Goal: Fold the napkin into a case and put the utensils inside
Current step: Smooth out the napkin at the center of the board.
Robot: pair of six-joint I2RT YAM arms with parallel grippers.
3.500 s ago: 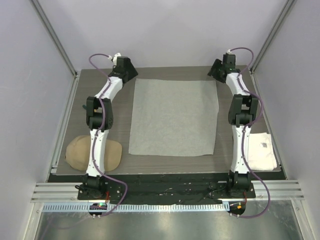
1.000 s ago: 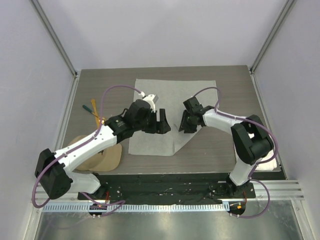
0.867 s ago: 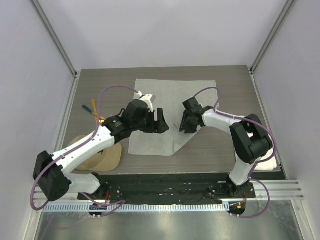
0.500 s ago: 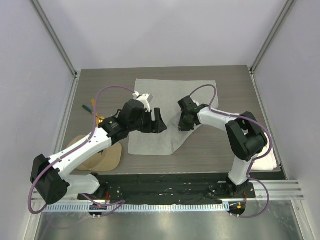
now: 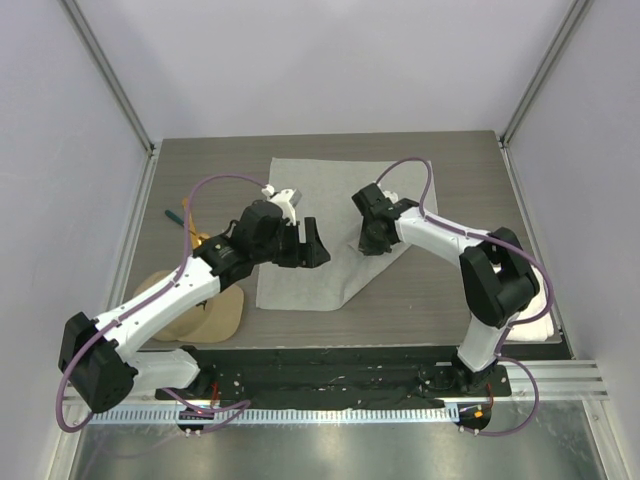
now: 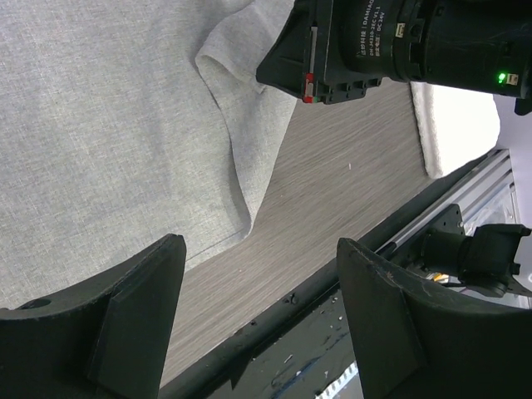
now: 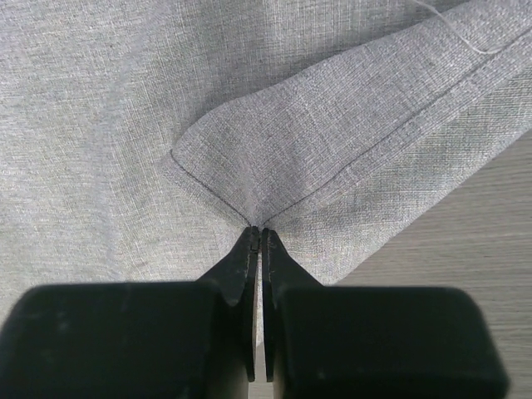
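The light grey napkin (image 5: 320, 190) lies flat in the middle of the table, and its near right corner is turned over toward the centre. My right gripper (image 5: 371, 240) is shut on that turned-over flap; in the right wrist view the jaws (image 7: 258, 229) pinch the stitched hem of the napkin (image 7: 125, 91). My left gripper (image 5: 312, 246) hovers open over the napkin's near part, beside the right one. The left wrist view shows its fingers (image 6: 137, 307) wide apart with nothing between them, the napkin (image 6: 100, 125) below. The utensils (image 5: 186, 217) lie at the table's left.
A tan cap (image 5: 190, 312) sits at the near left, partly under my left arm. A white towel (image 5: 535, 322) lies at the near right, and the left wrist view shows it as well (image 6: 461, 125). The table's black front rail (image 5: 330, 360) runs along the near edge.
My right gripper has closed on the napkin's flap. The left arm has moved up and toward the near edge, still open.
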